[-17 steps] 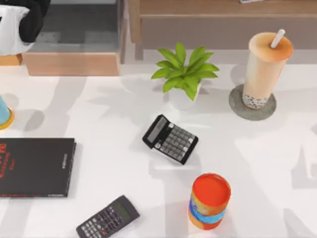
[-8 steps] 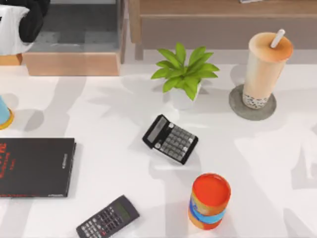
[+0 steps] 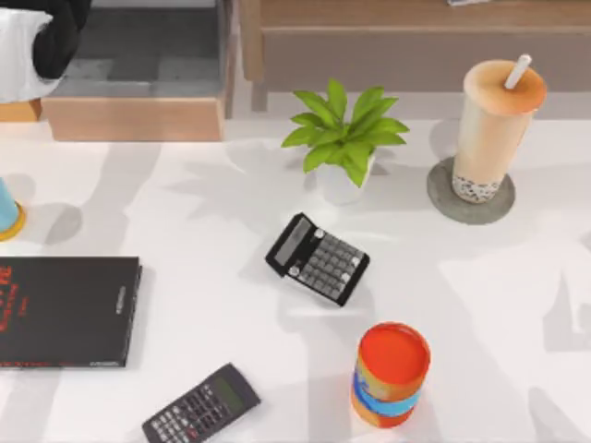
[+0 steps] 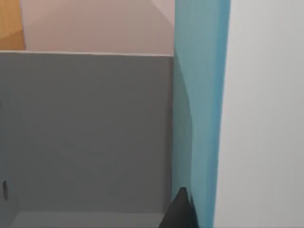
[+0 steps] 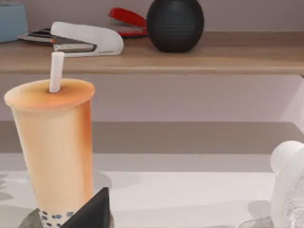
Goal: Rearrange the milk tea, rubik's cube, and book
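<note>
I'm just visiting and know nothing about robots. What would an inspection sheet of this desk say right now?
Surface: white table, patched with shadow.
Job's things: milk tea upright on a grey coaster at the far right; a light-blue surface, perhaps the book, close to the left wrist camera.
Clutter: potted plant, two calculators, black book at the left, orange-lidded can.
Grippers: a dark fingertip beside the blue surface; another near the milk tea's base.
Cables: nothing seen.
Surroundings: wooden shelf behind, holding a white stapler, a red stapler and a black round object.
</note>
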Controlling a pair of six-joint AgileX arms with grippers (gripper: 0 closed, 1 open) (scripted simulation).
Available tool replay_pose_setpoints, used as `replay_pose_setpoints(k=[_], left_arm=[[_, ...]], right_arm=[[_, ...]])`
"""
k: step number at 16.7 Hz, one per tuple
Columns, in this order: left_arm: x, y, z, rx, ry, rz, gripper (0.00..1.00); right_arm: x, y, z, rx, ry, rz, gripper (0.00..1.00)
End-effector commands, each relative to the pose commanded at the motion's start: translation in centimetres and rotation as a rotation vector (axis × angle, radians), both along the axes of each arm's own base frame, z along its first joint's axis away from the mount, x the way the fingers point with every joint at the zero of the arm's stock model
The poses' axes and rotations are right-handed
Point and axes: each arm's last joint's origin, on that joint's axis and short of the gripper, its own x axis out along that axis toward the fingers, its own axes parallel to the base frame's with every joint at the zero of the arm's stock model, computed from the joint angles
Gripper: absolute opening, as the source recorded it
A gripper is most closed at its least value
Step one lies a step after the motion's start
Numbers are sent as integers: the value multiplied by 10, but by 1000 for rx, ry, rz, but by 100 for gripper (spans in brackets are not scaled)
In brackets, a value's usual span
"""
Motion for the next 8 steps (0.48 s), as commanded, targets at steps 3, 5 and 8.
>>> replay_pose_setpoints(k=[3, 5, 8], left_arm=[[-4, 0, 4, 0, 0, 0, 0], [-7, 0, 6, 0, 0, 0, 0], [-5, 1, 6, 2, 0, 3, 0]], right_arm=[[0, 0, 0, 0, 0, 0, 100], [0, 0, 0, 0, 0, 0, 100], [0, 0, 0, 0, 0, 0, 100]])
